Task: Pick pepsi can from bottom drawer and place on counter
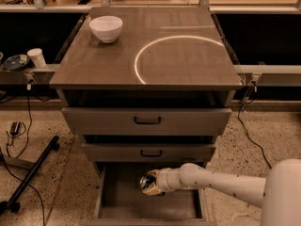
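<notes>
The bottom drawer [122, 206] is pulled open below the two upper drawers with black handles. My gripper [150, 186] reaches from the right into the drawer's upper middle. Its fingers are closed around the pepsi can [145, 181]. The can lies tilted, with its silver end facing left and a little blue showing. I cannot tell whether the can touches the drawer floor. The counter [178, 74] is the flat grey-brown top above, with a bright curved ring of reflected light.
A white bowl [106, 28] stands at the counter's back left. The white arm [221, 185] and the robot's body [284, 197] fill the lower right. A black stand leg [30, 173] and cables lie on the floor at left. A cup [36, 57] sits on the left ledge.
</notes>
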